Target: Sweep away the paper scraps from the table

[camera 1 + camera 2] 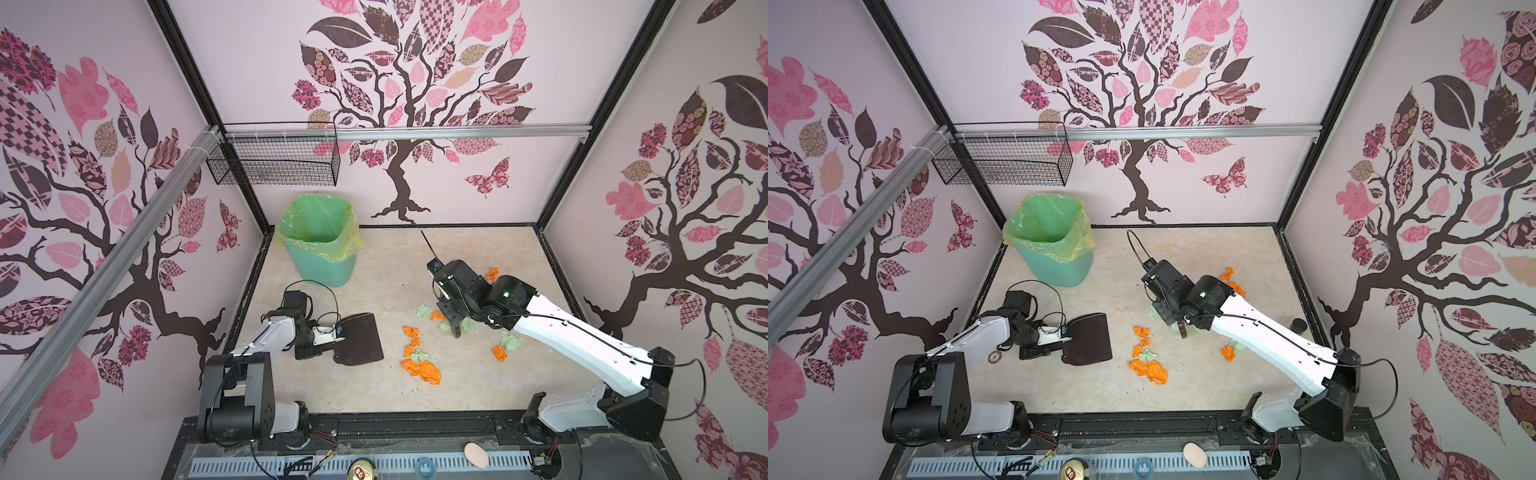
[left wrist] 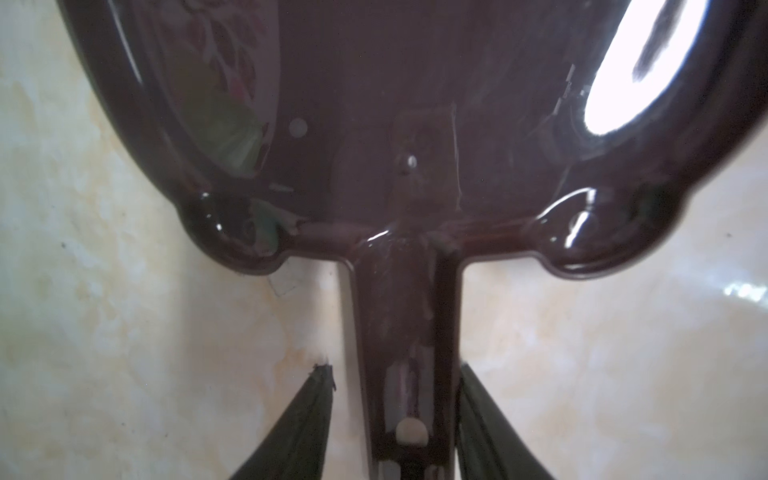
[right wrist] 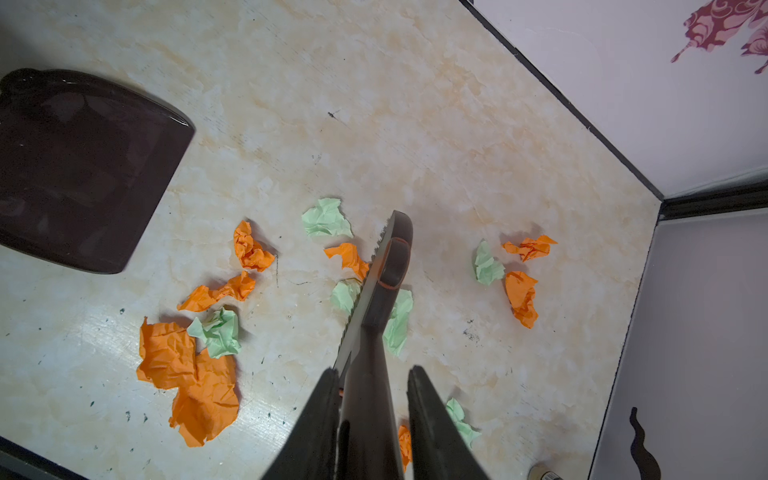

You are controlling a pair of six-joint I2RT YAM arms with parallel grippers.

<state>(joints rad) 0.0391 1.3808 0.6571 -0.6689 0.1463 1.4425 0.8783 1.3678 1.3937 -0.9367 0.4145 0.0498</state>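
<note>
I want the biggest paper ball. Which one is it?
Find the dark dustpan on the beige table. To its right lies a trail of paper scraps. The orange wad at the end nearest the robot's bases is it: wider than all others.

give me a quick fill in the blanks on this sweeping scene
1. The right gripper is shut on a ____.
2. The scraps are orange and ____.
3. The left gripper straddles the dustpan's ____.
Missing words: brush; green; handle.
</note>
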